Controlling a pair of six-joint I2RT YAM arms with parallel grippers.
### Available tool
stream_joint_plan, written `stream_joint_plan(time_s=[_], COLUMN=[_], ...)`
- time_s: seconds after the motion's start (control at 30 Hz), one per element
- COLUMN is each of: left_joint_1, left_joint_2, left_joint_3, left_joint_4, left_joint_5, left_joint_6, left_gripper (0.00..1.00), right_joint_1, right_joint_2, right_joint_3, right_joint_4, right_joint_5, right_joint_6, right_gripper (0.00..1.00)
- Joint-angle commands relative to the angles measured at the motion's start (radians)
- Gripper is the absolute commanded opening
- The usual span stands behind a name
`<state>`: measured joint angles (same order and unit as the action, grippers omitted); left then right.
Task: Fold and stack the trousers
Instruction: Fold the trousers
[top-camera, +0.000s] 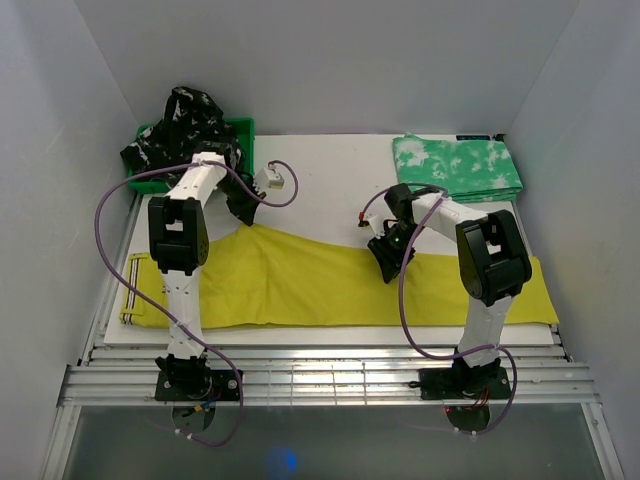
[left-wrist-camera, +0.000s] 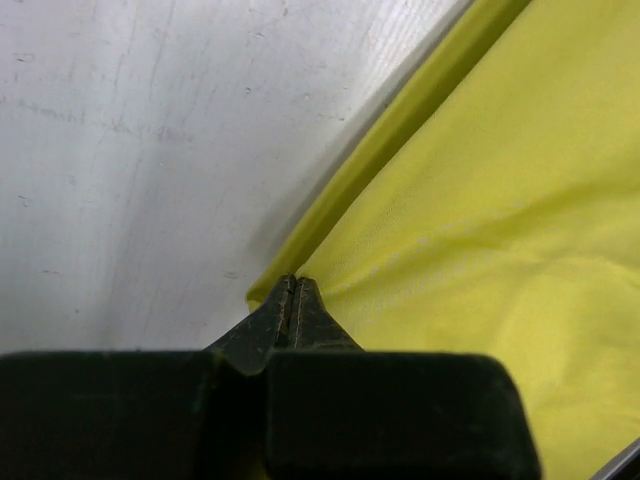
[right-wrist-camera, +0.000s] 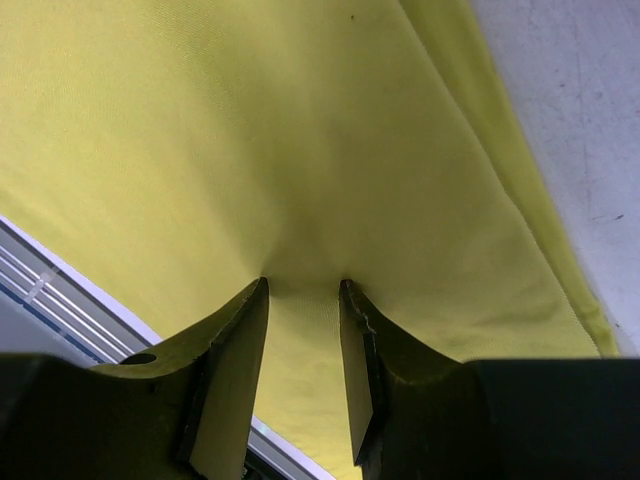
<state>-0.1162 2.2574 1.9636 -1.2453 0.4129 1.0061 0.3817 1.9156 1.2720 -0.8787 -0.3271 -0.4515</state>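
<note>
table (top-camera: 330, 185): white board; all three pairs rest on or beside it
mustard-yellow trousers (top-camera: 300, 285): spread long and flat across the near half of the table; striped waistband at the left end, leg ends at the right; not yet folded, so I judge this the pair in hand
green-and-white trousers (top-camera: 458, 165): folded into a neat slab at the far right corner; well apart from the yellow pair; likely the base of the stack
black patterned trousers (top-camera: 185, 125): crumpled in a heap over the green bin (top-camera: 244, 130) at the far left; unfolded
left gripper (left-wrist-camera: 293, 295): fingers pressed together on the far hem of the mustard-yellow trousers, just where the rolled edge meets bare table; small wrinkles run out from the pinch
right gripper (right-wrist-camera: 303, 290): jaws partly spread, tips pressed down on the yellow cloth about midway between its far and near edges; a soft pucker rises between them; whether it has a true hold I cannot tell
handling: thin, limp, light cloth by the look of it; no stiffness, so it should sag and drag between two holds; a shallow pinch may lift one layer and leave the other lying
where to hold: the far long edge at two well-separated points, where only the left gripper sits now; take both layers; the thicker hem or waistband should give the surest bite
</note>
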Motion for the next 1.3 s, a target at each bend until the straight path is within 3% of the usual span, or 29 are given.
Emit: stream_joint_plan(time_s=[0.0, 0.07, 0.1, 0.13, 0.17, 0.23, 0.27, 0.4, 0.57, 0.7, 0.8, 0.93, 1.13, 1.27], left_joint_1=[0.041, 0.041, 0.041, 0.041, 0.043, 0.053, 0.058, 0.108, 0.194, 0.254, 0.292, 0.339, 0.418, 0.507], left_joint_2=[-0.012, -0.009, -0.007, -0.009, -0.021, -0.039, -0.050, -0.151, -0.329, -0.426, -0.461, -0.431, -0.237, -0.122], left_joint_3=[-0.008, -0.025, -0.025, -0.022, -0.020, 0.006, 0.020, 0.051, -0.119, -0.392, -0.582, -0.712, -0.655, -0.463], left_joint_4=[0.133, 0.145, 0.155, 0.161, 0.168, 0.193, 0.199, 0.182, 0.124, 0.006, 0.012, 0.110, 0.244, 0.280], left_joint_5=[-0.095, -0.100, -0.100, -0.095, -0.079, -0.048, -0.017, 0.110, 0.202, 0.193, 0.143, 0.029, -0.160, -0.253], left_joint_6=[-0.007, -0.021, -0.029, -0.037, -0.061, -0.102, -0.127, -0.317, -0.409, -0.393, -0.383, -0.428, -0.521, -0.529], left_gripper=[0.00, 0.00, 0.08, 0.19, 0.37, 0.49, 0.68, 0.72, 0.76, 0.76, 0.70, 0.65, 0.58, 0.56], right_joint_1=[-0.003, -0.004, -0.004, -0.006, -0.006, -0.007, -0.007, -0.015, -0.033, -0.037, -0.037, -0.037, -0.038, -0.037], right_joint_2=[0.040, 0.034, 0.031, 0.030, 0.026, 0.025, 0.025, -0.015, -0.078, -0.121, -0.106, -0.035, 0.083, 0.164], right_joint_3=[-0.062, -0.065, -0.063, -0.059, -0.053, -0.040, -0.024, 0.001, 0.026, 0.021, 0.017, -0.026, 0.003, 0.081], right_joint_4=[0.020, 0.024, 0.026, 0.024, 0.026, 0.026, 0.026, 0.040, 0.038, 0.006, -0.032, -0.034, 0.055, 0.102], right_joint_5=[0.092, 0.094, 0.094, 0.079, 0.065, 0.024, 0.007, -0.056, -0.145, -0.205, -0.230, -0.160, -0.078, -0.073], right_joint_6=[-0.015, -0.012, -0.010, -0.010, -0.010, -0.013, -0.019, -0.056, -0.099, -0.162, -0.177, -0.161, -0.099, -0.055], right_gripper=[0.41, 0.42, 0.41, 0.41, 0.42, 0.43, 0.43, 0.45, 0.50, 0.75, 0.82, 0.79, 0.73, 0.72])
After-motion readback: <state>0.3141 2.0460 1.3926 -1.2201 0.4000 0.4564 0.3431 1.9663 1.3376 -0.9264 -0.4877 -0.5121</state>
